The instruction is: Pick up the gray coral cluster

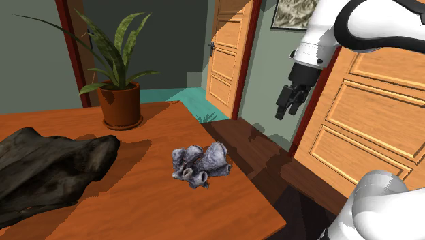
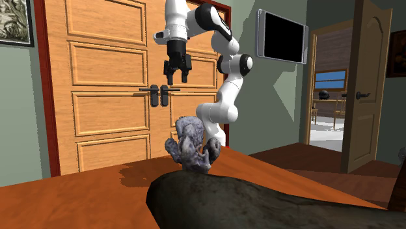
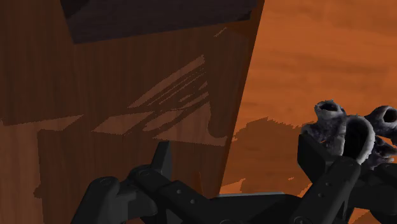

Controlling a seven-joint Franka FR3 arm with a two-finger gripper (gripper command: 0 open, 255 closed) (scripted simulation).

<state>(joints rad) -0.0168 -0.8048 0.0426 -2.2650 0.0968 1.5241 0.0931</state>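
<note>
Hanging high and off to the side, the gripper (image 1: 287,108) is up in the air with its two black fingers spread wide and nothing between them; the second exterior view shows the same open stance against the panelled double door (image 2: 110,84). Down on the orange wooden table (image 1: 136,204) sits the grey coral cluster (image 1: 199,164), a knot of stubby tubes resting on the tabletop, well below the gripper and to the shoulder view's left of it. The gripper is out past the table's edge, over the dark wooden floor (image 1: 262,150). In the wrist view the table's edge runs up between the fingers, floor on one side and tabletop on the other, and the coral cluster (image 3: 348,129) sits just outside one finger (image 3: 313,156) rather than in the gap. So it is near the line of the gripper, but not between the fingers and not touched. As for room: the cluster lies close to the table edge nearest the arm, with bare wood all round it. A dark gnarled lump (image 1: 48,170) sprawls to the shoulder view's left, apart from the cluster with an open strip of table between them. A potted plant (image 1: 120,102) stands at the far end of the table, well apart. Above the coral cluster the air is open.
</note>
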